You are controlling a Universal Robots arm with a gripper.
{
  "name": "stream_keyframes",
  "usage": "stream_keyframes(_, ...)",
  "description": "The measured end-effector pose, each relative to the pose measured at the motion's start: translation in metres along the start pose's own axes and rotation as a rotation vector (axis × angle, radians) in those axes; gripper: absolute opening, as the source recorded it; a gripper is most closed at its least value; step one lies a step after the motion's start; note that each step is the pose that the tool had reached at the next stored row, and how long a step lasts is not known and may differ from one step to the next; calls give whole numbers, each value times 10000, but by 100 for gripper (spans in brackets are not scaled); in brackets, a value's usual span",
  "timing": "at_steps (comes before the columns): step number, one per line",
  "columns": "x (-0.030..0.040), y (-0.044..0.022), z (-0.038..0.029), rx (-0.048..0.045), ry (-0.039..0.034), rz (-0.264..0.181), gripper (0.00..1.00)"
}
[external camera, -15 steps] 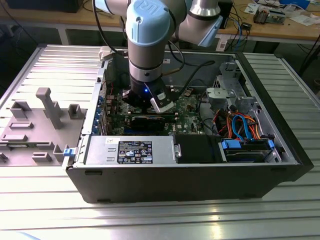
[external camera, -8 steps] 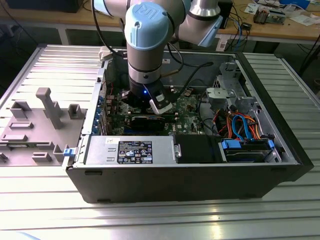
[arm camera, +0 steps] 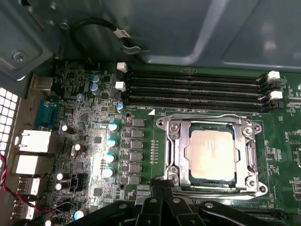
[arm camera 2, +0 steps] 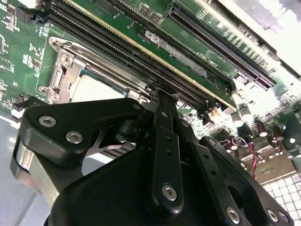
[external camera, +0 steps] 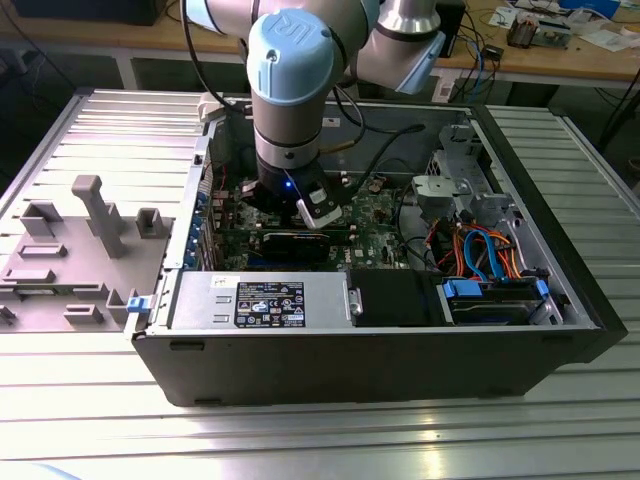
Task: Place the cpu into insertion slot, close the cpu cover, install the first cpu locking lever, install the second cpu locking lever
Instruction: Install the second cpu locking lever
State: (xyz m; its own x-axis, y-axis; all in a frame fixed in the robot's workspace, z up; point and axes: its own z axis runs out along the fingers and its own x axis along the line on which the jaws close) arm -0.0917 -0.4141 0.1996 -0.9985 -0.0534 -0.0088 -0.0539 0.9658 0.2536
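The cpu [arm camera: 210, 154] sat flat in the insertion slot [arm camera: 175, 141], its pale metal top showing through the square window of the cpu cover [arm camera: 244, 136], which lay down over the socket in the first wrist view. The second wrist view caught only a pale corner of the chip [arm camera 2: 91, 89] past the silvery frame, the rest hidden behind the black tool [arm camera 2: 162, 106]. That view showed the tool's fingers [arm camera 2: 164, 136] drawn together with nothing between them, the tip just beside the socket's edge, next to the long black memory slots [arm camera 2: 141, 52]. From the exterior view the socket itself was hidden under the arm's blue-capped wrist [external camera: 290, 60], which reached down into the open computer case [external camera: 400, 350]. The case rested on a ribbed metal tabletop [external camera: 120, 420], with a grey fixture [external camera: 70, 250] toward the exterior view's left.
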Motion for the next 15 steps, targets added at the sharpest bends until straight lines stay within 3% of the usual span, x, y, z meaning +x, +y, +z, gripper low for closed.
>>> stream_keyframes(11, 16, 26, 27, -129, -8, -2, 11)
stream_keyframes(15, 16, 44, -40, -128, -8, 0, 11)
